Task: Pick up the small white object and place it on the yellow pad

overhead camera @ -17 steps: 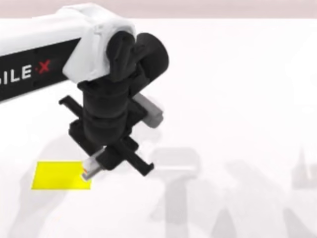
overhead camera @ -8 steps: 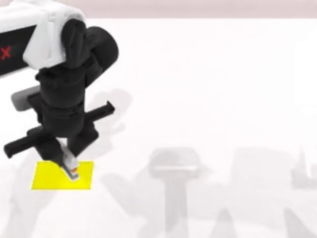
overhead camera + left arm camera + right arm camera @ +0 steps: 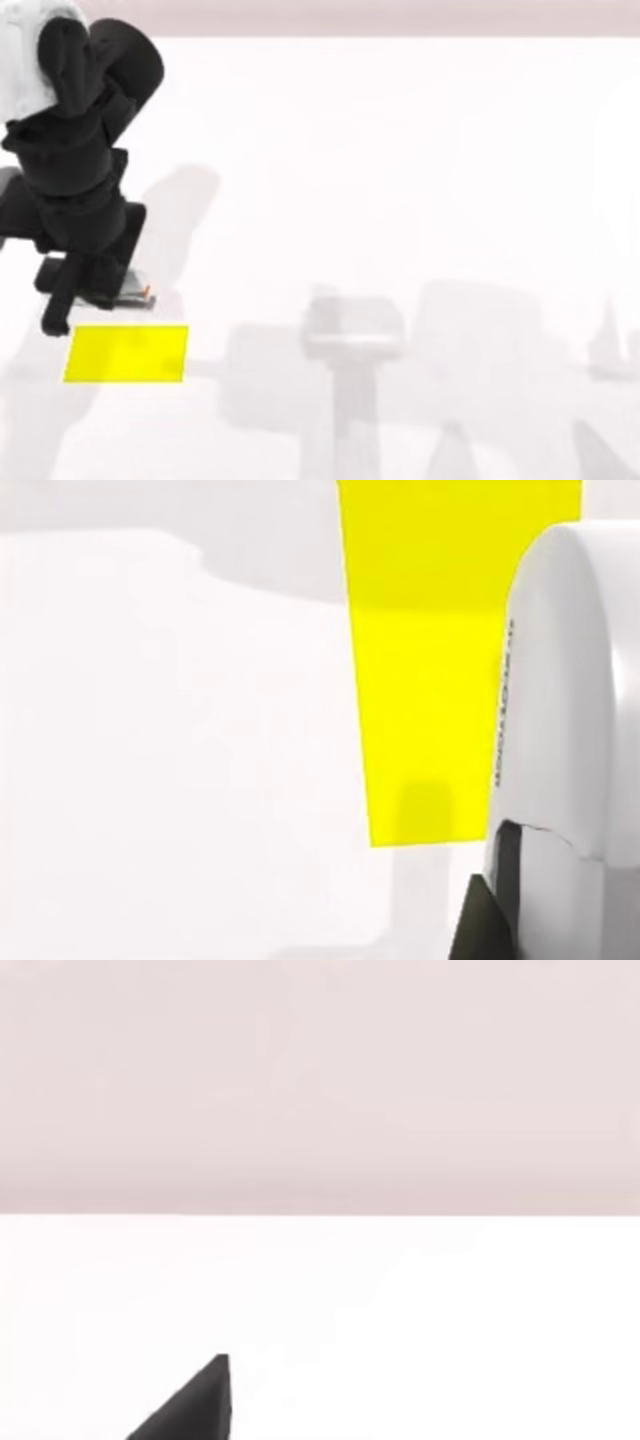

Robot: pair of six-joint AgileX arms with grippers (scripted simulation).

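Note:
The yellow pad [image 3: 125, 353] lies flat near the table's front left. My left gripper [image 3: 105, 288] hangs just past the pad's far edge, shut on the small white object [image 3: 133, 293], whose pale end with an orange spot pokes out to the right of the black fingers. In the left wrist view the white object [image 3: 570, 710] fills the side of the frame close to the camera. A dark finger [image 3: 488, 920] lies against it, and the yellow pad [image 3: 430, 680] lies below. My right gripper [image 3: 195, 1405] is out of the top view, parked over bare table.
Grey shadows of the arms fall across the white table [image 3: 420, 180], among them a T-shaped one [image 3: 350, 340] in the front middle. The table's back edge meets a pale pink wall [image 3: 400, 15].
My left arm has swung left and back with the white object. The object was over the pad half a second ago and now hangs just beyond the pad's far edge.

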